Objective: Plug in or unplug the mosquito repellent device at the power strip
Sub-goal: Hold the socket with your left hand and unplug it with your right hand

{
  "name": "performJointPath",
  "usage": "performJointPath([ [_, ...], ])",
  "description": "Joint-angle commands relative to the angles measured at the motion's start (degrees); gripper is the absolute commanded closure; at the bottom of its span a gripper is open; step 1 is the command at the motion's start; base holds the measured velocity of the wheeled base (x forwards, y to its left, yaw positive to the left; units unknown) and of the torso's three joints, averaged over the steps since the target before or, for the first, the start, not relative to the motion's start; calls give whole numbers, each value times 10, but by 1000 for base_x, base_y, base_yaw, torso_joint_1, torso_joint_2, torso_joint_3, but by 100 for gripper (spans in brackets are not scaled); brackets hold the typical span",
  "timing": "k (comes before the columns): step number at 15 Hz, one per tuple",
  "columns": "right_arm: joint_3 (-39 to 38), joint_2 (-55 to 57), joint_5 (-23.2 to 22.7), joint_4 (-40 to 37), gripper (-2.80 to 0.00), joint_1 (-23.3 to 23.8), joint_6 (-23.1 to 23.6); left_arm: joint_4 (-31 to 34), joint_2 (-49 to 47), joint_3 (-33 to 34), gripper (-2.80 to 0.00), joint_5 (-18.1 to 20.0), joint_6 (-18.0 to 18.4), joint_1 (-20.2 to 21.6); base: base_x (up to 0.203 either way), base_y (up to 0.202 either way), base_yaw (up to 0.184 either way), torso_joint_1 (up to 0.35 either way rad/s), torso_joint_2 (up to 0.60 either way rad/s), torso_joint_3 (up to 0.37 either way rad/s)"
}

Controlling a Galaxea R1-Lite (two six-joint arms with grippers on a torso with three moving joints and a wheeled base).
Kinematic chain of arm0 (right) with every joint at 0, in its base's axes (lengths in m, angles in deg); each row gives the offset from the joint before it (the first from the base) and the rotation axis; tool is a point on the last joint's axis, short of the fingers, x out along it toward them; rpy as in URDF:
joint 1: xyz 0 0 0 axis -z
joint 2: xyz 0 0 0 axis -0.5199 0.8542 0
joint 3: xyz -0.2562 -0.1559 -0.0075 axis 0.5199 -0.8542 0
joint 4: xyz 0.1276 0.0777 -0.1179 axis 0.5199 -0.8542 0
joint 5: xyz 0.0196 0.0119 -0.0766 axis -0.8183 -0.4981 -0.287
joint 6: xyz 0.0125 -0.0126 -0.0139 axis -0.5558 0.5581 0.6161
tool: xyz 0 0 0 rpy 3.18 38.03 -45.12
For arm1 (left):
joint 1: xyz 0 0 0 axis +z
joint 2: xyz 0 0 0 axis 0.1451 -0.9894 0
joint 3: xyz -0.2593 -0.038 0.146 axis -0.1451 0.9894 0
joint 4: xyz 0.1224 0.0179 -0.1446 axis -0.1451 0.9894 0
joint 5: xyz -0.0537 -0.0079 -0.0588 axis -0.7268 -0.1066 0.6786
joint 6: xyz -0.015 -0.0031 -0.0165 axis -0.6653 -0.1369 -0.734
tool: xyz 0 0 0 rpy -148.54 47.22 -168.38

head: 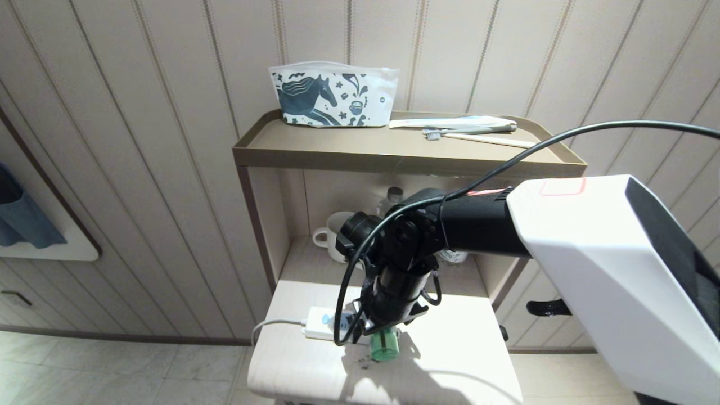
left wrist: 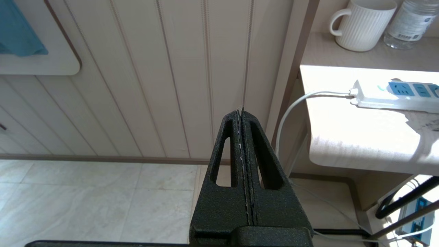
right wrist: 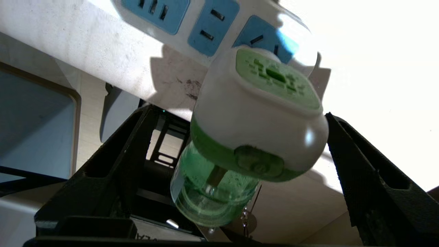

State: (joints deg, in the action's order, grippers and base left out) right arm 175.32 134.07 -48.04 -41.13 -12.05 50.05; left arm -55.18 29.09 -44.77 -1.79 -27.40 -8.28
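**Repellent device sits at the strip, between my open right pincer's fingers**

Head view: I see the repellent device (head: pixel 385 345) just below my right pincer (head: pixel 376 332), its green bottle poking out beside the power strip (head: pixel 326 326) on the pale shelf (head: pixel 450 360). A mug (head: pixel 332 233) stands well behind the pincer.

Left wrist view: my left pincer (left wrist: pixel 242 113) hangs parked off the shelf edge, fingers pressed together on nothing, the strip well away from it.

Right wrist view: the device (right wrist: pixel 257 133) lies between the spread fingers (right wrist: pixel 360 164), neither touching it; its head meets the strip (right wrist: pixel 205 31) at the end socket.
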Motion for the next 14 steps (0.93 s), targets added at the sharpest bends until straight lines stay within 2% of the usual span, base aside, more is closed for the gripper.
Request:
performJointPath([
  [1, 1, 7, 0, 5, -280, 5, 0, 0, 0, 0, 0, 0, 0, 0, 0, 0, 0, 0, 0, 0],
  [4, 0, 13, 6, 7, -280, 6, -1, 0, 0, 0, 0, 0, 0, 0, 0, 0, 0, 0, 0, 0],
  [5, 0, 13, 8, 7, 0, 6, -1, 0, 0, 0, 0, 0, 0, 0, 0, 0, 0, 0, 0, 0],
  [6, 0, 13, 23, 7, 0, 5, -1, 0, 0, 0, 0, 0, 0, 0, 0, 0, 0, 0, 0, 0],
  [14, 0, 11, 24, 6, 0, 3, 4, 0, 0, 0, 0, 0, 0, 0, 0, 0, 0, 0, 0, 0],
])
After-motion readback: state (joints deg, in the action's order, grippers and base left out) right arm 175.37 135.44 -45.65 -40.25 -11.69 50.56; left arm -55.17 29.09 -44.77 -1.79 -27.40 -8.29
